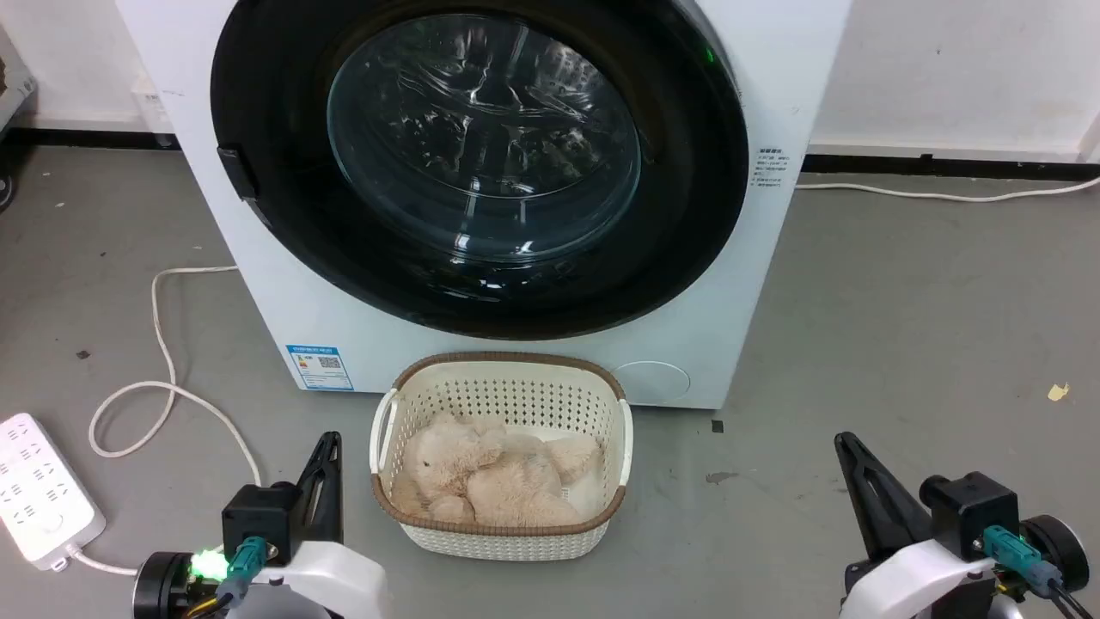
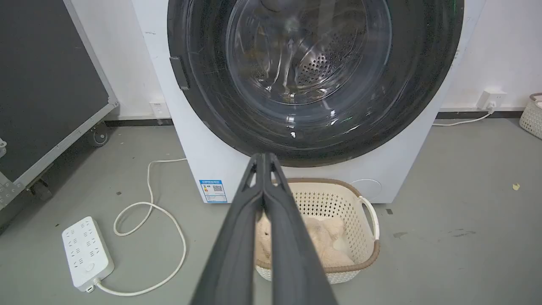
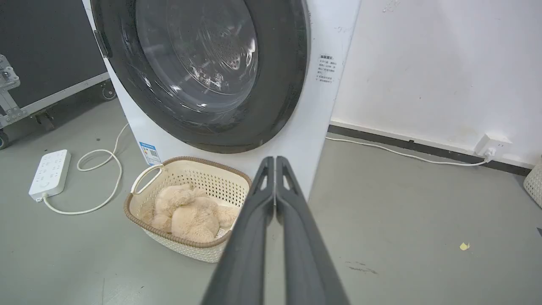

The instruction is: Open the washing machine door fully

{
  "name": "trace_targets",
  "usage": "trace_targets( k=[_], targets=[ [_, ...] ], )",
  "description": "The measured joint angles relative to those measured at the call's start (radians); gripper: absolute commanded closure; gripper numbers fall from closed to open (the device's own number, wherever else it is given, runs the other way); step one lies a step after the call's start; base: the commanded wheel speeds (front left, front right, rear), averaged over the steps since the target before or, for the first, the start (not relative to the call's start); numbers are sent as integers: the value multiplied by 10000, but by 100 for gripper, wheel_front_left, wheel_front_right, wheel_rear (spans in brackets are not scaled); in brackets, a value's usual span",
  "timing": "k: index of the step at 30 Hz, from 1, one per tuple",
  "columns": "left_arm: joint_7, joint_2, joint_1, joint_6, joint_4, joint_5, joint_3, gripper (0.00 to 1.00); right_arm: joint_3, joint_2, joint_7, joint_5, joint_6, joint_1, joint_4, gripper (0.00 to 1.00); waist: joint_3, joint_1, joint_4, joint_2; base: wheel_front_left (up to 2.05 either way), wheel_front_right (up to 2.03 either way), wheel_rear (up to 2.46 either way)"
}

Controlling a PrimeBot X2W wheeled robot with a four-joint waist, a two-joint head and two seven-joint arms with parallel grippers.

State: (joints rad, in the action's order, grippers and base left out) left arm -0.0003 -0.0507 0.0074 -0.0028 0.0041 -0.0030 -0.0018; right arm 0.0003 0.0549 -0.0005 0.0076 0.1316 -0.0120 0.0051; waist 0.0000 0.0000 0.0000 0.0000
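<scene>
So, the washing machine door sits shut, flush on the front of the white machine, straight ahead of the robot. It looks stiff and fairly heavy, with a glossy black ring and a thick glass bowl in the middle. That gloss is probably slippery, so pinching the ring's face likely gets nowhere. The best bet is the small dark tab on its left edge, which reads as the handle. The hinge is likely opposite, though it can't be seen. The left end effector and right end effector both have their fingers pressed together, holding nothing, low down and well apart from the door. A basket with a plush toy stands just in front of the machine, so the swing should probably stay smooth and pass above it.
</scene>
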Motion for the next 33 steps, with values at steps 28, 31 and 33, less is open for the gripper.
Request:
trace_targets(
  k=[28, 31, 33],
  targets=[
    [0, 0, 0, 0, 0, 0, 0, 100, 0, 0, 0, 0, 0, 0, 0, 100, 0, 0, 0, 0, 0, 0, 0],
    [0, 0, 0, 0, 0, 0, 0, 100, 0, 0, 0, 0, 0, 0, 0, 100, 0, 0, 0, 0, 0, 0, 0],
    [0, 0, 0, 0, 0, 0, 0, 100, 0, 0, 0, 0, 0, 0, 0, 100, 0, 0, 0, 0, 0, 0, 0]
  ],
)
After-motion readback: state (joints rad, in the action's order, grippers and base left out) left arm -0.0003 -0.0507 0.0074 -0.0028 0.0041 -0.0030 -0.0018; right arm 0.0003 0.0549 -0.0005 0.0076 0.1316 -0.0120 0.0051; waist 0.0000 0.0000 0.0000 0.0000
